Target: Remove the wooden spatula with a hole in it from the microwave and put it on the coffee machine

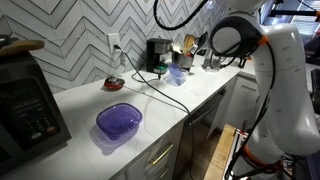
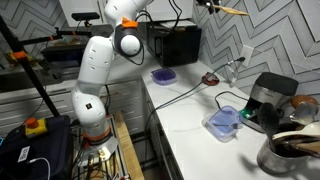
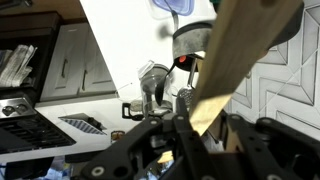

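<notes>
My gripper [image 3: 195,125], clamped on the wooden spatula [image 2: 230,9], hangs high over the counter [image 2: 190,110], the spatula's long axis near level, pointing away from the microwave [image 2: 175,45] toward the coffee machine [image 2: 270,95] well below.

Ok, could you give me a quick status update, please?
Gripper shut on wooden spatula, held high over counter. Not yet on coffee machine. Nothing visibly in the way.

Counter [image 1: 205,88] mostly open, purple bowl [image 1: 119,121] midway, clutter [image 1: 190,48] seemingly beside coffee machine [image 1: 158,55]
</notes>
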Action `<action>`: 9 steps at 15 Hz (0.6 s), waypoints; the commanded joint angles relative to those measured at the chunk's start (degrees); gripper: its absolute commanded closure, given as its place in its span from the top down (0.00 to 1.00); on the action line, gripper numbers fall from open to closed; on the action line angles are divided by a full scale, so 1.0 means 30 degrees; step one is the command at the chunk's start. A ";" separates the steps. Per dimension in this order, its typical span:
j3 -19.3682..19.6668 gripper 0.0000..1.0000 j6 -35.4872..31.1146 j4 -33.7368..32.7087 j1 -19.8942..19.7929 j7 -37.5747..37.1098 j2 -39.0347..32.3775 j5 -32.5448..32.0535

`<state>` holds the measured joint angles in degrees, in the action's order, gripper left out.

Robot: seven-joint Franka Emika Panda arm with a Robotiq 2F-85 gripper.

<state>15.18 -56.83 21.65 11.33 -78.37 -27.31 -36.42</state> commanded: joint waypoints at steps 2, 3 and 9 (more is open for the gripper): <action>0.0016 0.24 -0.0051 0.0003 -0.1701 0.1043 0.0036 0.1771; 0.0001 0.24 -0.0054 0.0002 -0.2266 0.1372 0.0034 0.2152; 0.0665 0.06 -0.1609 0.0043 -0.2217 0.2375 -0.1510 0.0831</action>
<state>14.57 -57.88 21.79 4.52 -73.42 -27.81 -31.22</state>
